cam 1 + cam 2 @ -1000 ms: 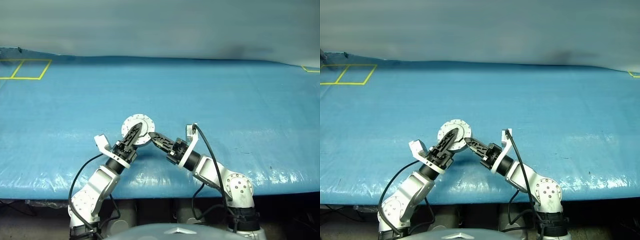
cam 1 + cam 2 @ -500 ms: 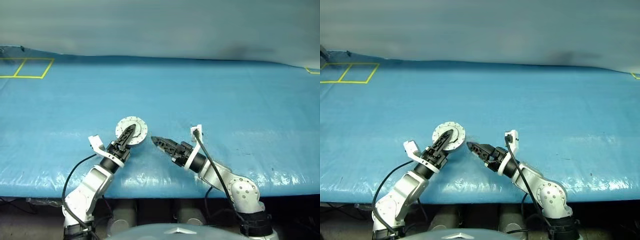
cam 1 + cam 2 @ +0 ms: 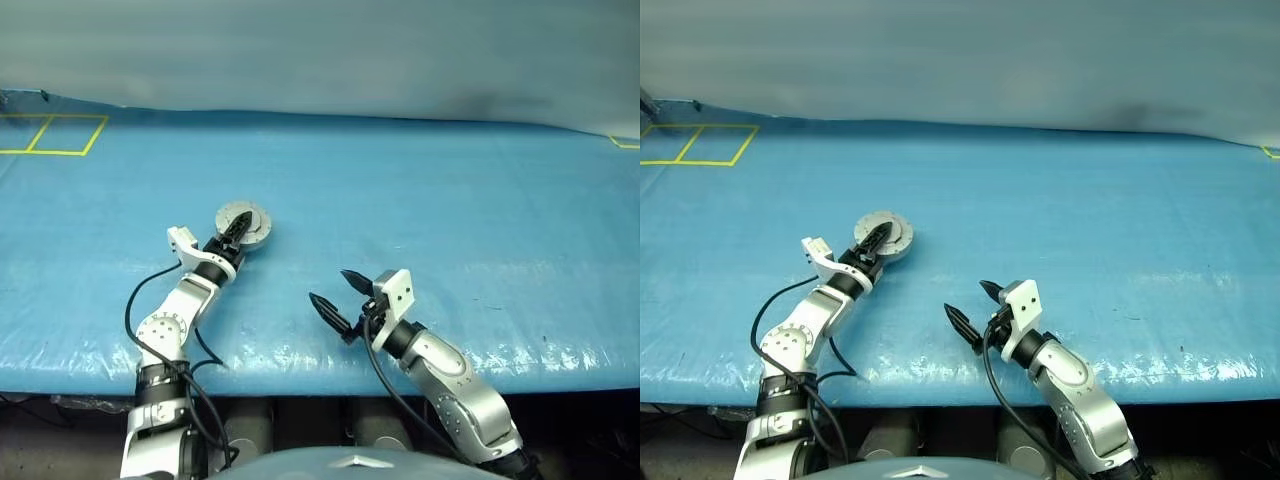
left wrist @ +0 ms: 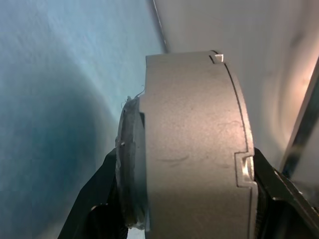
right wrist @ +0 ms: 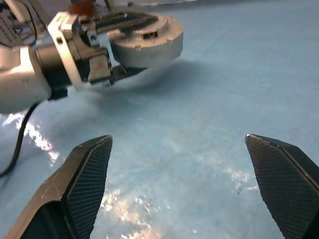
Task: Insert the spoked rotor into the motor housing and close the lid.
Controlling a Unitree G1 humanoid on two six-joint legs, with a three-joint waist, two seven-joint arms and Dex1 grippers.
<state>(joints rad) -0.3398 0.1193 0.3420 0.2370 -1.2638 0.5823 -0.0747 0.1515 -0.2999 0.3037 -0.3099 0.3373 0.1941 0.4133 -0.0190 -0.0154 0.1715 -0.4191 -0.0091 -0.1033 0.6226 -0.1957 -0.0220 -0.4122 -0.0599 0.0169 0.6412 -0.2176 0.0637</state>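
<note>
My left gripper is shut on the motor housing, a round grey puck held just above the blue table, left of centre. In the left wrist view the housing stands side-on between the two black fingers. The lid lies closed flat against one end of it. The spoked rotor is out of view. My right gripper hangs open and empty nearer the front edge, to the right of the housing and well apart from it. Its view shows the housing held in the left gripper.
A blue sheet covers the table, which ends at a grey wall behind. Yellow tape squares mark the far left corner. The table's front edge runs just under my right arm.
My left arm has carried the housing away from me and to the left. My right gripper has come off the housing, opened wide, rolled and drawn back toward the front edge.
</note>
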